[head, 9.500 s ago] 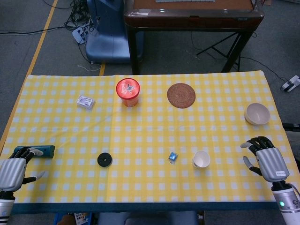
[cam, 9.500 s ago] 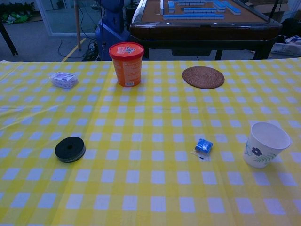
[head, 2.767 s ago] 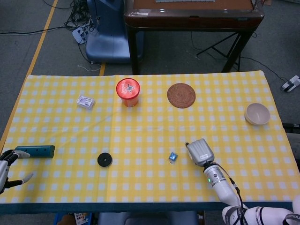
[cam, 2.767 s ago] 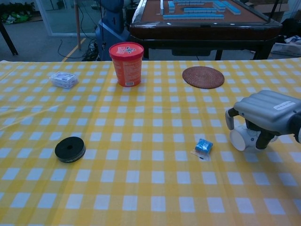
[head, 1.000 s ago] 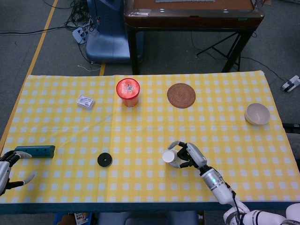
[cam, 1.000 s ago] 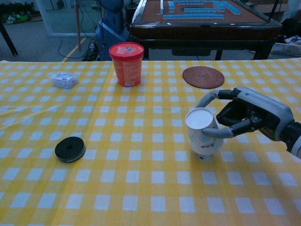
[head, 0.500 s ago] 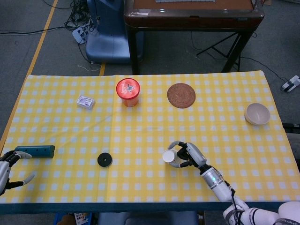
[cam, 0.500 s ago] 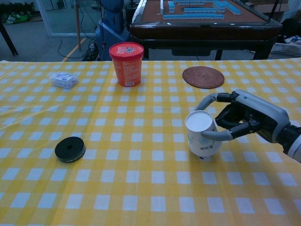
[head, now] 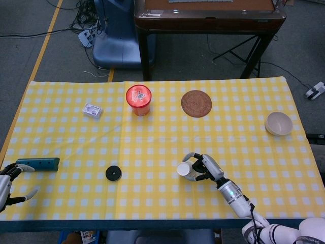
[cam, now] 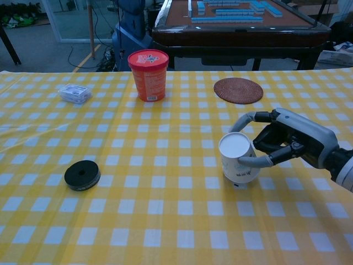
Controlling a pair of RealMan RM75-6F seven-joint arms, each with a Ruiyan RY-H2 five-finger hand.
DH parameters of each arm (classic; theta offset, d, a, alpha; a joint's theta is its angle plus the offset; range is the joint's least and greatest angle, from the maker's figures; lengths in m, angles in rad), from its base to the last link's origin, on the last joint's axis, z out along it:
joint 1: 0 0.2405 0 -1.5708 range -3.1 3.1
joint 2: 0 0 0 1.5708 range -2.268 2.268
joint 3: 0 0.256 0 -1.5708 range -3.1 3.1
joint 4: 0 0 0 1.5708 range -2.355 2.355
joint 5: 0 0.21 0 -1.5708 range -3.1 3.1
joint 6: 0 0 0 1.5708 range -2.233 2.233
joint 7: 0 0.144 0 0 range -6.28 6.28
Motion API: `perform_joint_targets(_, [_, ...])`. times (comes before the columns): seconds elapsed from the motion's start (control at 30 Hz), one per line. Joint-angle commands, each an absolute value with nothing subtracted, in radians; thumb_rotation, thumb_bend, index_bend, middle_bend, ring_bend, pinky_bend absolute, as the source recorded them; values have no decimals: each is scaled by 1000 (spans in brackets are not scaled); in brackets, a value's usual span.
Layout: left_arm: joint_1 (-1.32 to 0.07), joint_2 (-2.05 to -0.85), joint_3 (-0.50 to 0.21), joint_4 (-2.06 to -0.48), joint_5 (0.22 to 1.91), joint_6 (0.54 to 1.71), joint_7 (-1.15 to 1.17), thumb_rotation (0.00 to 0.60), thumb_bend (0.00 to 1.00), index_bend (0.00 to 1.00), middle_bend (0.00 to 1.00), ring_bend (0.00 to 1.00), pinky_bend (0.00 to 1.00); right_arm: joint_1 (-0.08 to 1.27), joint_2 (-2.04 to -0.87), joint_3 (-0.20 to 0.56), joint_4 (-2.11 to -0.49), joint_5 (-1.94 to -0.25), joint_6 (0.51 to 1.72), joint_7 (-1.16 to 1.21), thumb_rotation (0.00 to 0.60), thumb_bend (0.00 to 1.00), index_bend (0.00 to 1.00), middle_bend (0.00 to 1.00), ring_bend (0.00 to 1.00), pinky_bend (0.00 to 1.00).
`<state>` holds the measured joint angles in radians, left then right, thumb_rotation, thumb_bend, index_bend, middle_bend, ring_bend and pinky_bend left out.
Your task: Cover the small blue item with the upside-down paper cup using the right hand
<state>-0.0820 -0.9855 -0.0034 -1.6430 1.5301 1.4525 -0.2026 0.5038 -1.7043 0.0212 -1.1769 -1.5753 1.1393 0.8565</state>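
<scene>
One cup (cam: 238, 159) is held mouth-down at a tilt well in front of the coaster (cam: 238, 90), my right hand (cam: 289, 141) curled around its side to steady it. Probably the blue item sits hidden beneath. Left hand (head: 7, 185) idles spread, empty.

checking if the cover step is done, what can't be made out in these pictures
- Blue item: in neither view; the upside-down paper cup is held tilted over where it would be, so whether it is fully covered cannot be told.
- Right hand: fingers curl round the cup and hold it.
- Left hand: cut by head view's edge, absent from chest view.
</scene>
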Motion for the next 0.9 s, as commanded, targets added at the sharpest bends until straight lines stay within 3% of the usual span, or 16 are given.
perform_joint_targets(0.03, [-82,-986,-4,-1642,1530,1452,-203,600,102,463,367,243,383,505,-1704,18,-1176,-1575,1137,857,600,114,510,1000,1000,1000])
perform_joint_targets(0.37, [-84,-986,-1,-1642,1533,1449,-200,600,102,463,367,243,383,499,-1678,4,-1202,-1580,1147,853,600,39,332,1000,1000,1000])
perform_joint_targets(0.73, [-85,-986,1,-1644,1535,1446,-198,600,102,463,367,243,383,483,-1640,6,-1220,-1589,1193,843,600,33,302,1000,1000,1000])
perform_joint_targets(0.9, [-86,-987,2,-1643,1535,1444,-194,600,101,463,367,243,384,469,-1569,-19,-1258,-1651,1256,676,600,25,302,998,991,1000])
